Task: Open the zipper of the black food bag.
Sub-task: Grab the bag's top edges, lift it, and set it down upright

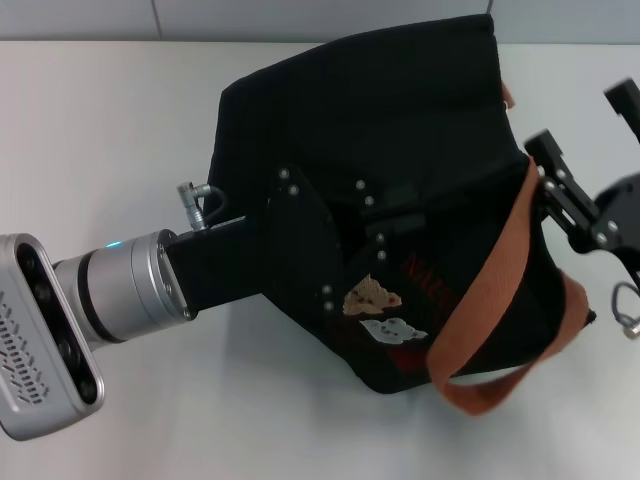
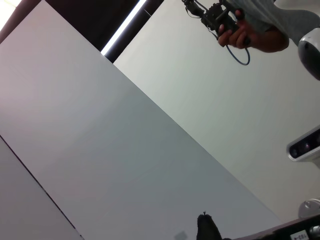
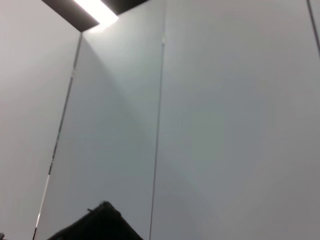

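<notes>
The left gripper [image 1: 375, 235] lies over the boxy black fabric food bag [image 1: 400, 130] with orange-brown straps, mid white table [image 1: 100, 130]; its fingers are nearly closed, most likely gripping the bag. The right gripper [image 1: 560, 190] reaches the bag's right side, its fingers open. The zipper is not discernible.

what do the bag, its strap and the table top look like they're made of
The black food bag looks like matte woven fabric: it sags and creases softly. Its orange-brown strap appears to be flat webbing, bending in a loop without kinking. The table seems a smooth white laminate or painted board with a faint sheen; the exact material can't be told.
</notes>
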You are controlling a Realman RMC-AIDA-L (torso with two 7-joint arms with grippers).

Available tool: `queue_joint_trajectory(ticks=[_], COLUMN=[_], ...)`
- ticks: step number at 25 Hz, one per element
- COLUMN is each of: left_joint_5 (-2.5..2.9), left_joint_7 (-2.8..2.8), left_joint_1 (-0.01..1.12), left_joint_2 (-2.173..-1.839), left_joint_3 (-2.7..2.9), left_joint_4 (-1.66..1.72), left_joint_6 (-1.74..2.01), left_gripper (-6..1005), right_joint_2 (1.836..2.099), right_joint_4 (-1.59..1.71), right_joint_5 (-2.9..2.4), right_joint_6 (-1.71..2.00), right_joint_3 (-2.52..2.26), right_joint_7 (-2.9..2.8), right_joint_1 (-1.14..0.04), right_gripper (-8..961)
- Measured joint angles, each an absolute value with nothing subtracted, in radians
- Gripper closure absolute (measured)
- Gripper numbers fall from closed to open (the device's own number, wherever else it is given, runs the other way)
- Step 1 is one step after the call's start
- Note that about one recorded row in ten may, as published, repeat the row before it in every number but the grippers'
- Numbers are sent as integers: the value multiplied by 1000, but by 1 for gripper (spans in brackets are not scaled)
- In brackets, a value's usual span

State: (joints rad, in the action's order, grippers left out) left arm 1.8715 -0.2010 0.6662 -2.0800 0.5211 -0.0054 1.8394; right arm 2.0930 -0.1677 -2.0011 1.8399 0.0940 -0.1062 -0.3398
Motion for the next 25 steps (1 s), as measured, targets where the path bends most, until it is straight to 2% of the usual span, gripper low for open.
queue_joint_trajectory(ticks=[14,19,25], left_joint_5=[1872,1872,1871], left_joint_7=[-216,-224,-224], left_joint_1=[663,663,666], left_joint_2=[-2080,-2080,-2080], left_joint_3=[520,517,522], left_joint_4=[-12,-11,-8], left_joint_6=[1834,1834,1834], left_gripper=[911,911,911], right_joint_2=[2091,2090,2092], right_joint_4=[-174,-168,-180], right_joint_5=[-2004,-2007,-2001], right_joint_6=[1712,1691,1863], right_joint_3=[129,121,141], right_joint_7=[43,42,53], right_joint_1=[-365,-315,-272], right_gripper=[121,121,121])
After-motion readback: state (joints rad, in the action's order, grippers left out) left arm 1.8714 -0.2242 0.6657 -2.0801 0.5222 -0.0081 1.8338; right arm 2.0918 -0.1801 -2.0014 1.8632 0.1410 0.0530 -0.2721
